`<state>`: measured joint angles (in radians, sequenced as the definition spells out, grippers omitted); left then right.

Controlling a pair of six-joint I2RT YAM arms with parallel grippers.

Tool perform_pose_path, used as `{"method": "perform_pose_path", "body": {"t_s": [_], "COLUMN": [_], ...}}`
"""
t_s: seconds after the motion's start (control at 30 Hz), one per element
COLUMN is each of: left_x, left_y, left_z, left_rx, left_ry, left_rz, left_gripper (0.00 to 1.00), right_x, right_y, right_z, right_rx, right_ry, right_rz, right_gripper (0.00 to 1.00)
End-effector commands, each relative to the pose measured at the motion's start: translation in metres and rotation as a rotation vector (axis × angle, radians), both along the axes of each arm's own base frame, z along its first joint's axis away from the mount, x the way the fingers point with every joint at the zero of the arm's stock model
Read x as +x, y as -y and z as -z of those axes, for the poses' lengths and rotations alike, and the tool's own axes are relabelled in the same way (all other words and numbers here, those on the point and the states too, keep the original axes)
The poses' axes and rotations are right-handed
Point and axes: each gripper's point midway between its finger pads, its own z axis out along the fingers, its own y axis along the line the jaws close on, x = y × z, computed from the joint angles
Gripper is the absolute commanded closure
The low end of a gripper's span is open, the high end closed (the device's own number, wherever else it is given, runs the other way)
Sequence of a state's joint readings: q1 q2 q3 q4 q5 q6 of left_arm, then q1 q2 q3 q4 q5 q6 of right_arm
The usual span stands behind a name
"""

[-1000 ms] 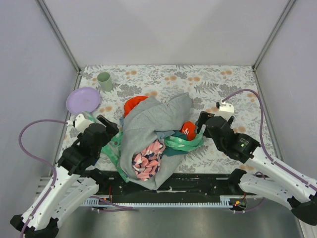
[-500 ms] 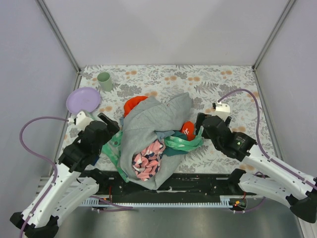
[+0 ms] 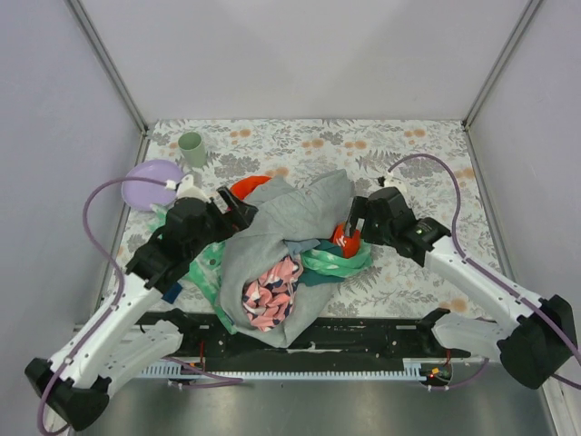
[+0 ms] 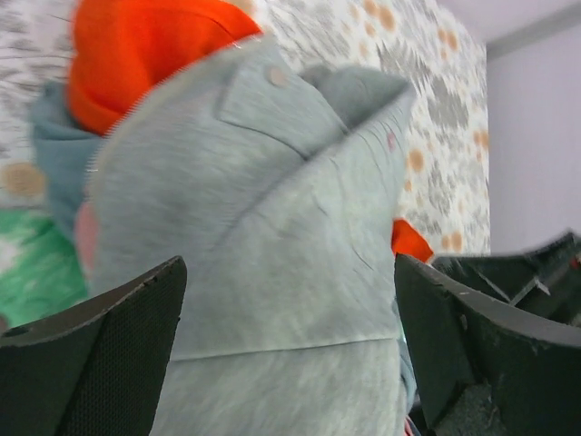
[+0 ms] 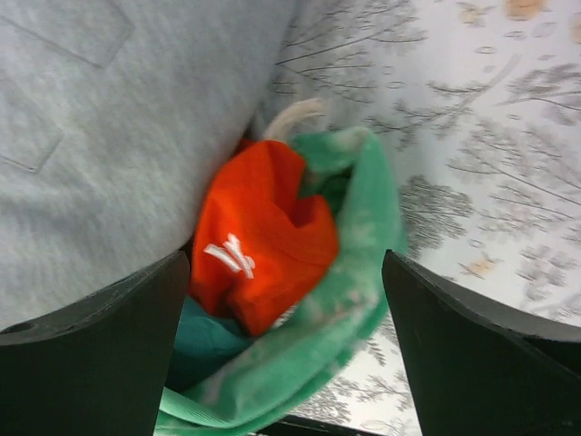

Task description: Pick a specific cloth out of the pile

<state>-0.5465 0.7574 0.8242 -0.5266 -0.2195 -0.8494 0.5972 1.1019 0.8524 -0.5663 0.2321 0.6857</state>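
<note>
The pile lies mid-table: a big grey garment [image 3: 281,227] on top, pink patterned [image 3: 270,295] and mint green [image 3: 338,262] pieces below. The orange-red cloth [image 3: 247,189] pokes out at the pile's far left, and another orange-red fold [image 3: 343,239] shows at its right. My left gripper [image 3: 238,207] is open, its jaws either side of the grey garment [image 4: 272,209], with the orange-red cloth [image 4: 145,45] beyond it. My right gripper [image 3: 352,225] is open just above the orange-red fold [image 5: 263,236], which bears a small white mark and sits in the green cloth [image 5: 363,272].
A lilac plate [image 3: 150,182] and a green cup [image 3: 192,147] stand at the far left of the floral table cover [image 3: 408,154]. Grey walls enclose the table on three sides. Teal fabric [image 5: 204,341] lies under the orange-red fold.
Both arms have reached in to the pile. The left gripper moved up and right to the grey garment's upper left edge. The right gripper moved left over the orange-red fold.
</note>
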Motion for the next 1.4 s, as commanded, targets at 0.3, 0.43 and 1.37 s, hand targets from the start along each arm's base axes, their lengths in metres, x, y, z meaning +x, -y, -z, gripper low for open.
{"method": "perform_pose_path", "body": {"t_s": [0.3, 0.43, 1.37], "left_x": [0.006, 0.006, 0.003], "left_y": [0.115, 0.121, 0.11], "left_z": [0.005, 0.019, 0.043], "left_rx": [0.299, 0.33, 0.354], "left_ry": [0.071, 0.038, -0.018], "left_rz": [0.427, 0.444, 0.394], "left_gripper": [0.01, 0.01, 0.01], "right_x": [0.016, 0.011, -0.022], "right_y": [-0.055, -0.058, -0.024], "right_z": [0.04, 0.04, -0.46], "right_rx": [0.172, 0.187, 0.283], "right_ry": [-0.081, -0.104, 0.988], "right_rz": [-0.156, -0.182, -0.408], "right_gripper": [0.34, 0.62, 1.0]}}
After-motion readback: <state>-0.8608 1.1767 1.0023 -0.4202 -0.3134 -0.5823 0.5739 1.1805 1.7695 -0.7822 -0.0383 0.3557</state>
